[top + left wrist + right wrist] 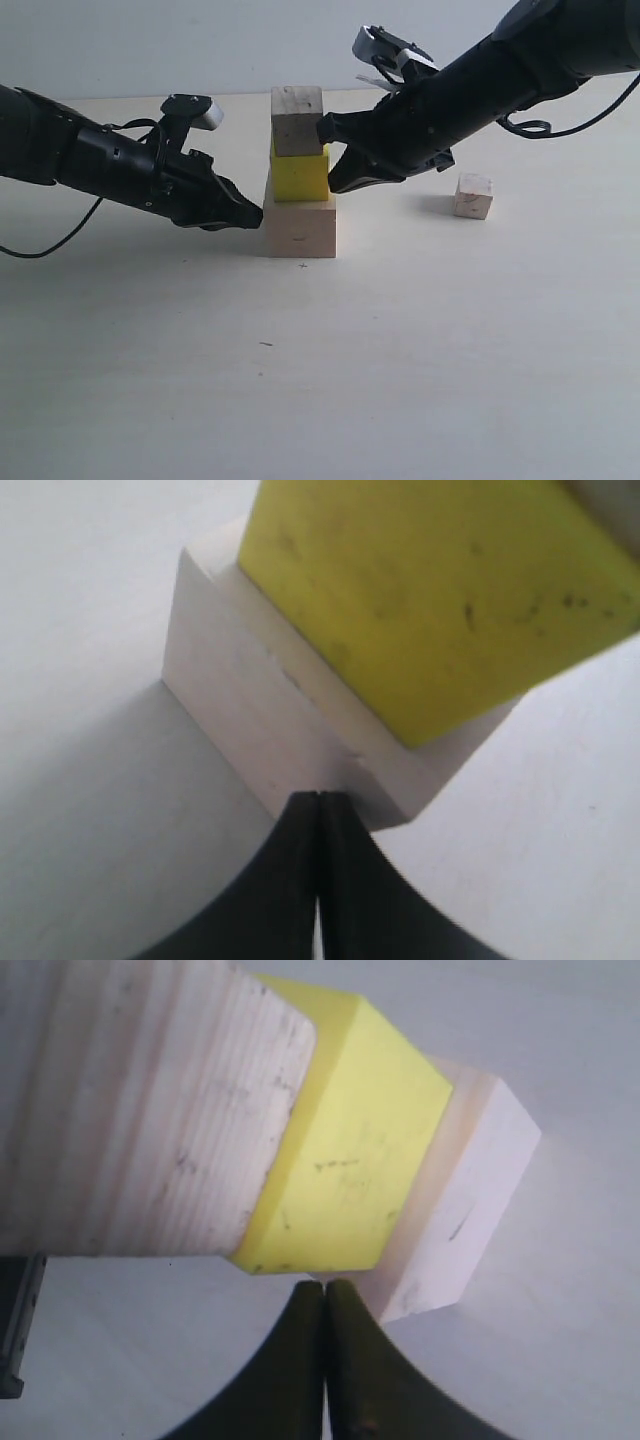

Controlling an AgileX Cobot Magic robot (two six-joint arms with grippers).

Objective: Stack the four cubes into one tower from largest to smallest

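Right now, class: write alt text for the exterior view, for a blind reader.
Three cubes stand stacked on a table: pale wood base, yellow cube, smaller wood cube. The shut left gripper and right gripper flank them; the tiniest cube sits apart at right.

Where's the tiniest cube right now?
The tiniest cube sits alone on the table, right of the three-cube stack, beyond the right claw in the exterior view.

tower point(298, 176) left: left gripper point(257, 214) | right: right gripper point(334, 184) | front: free
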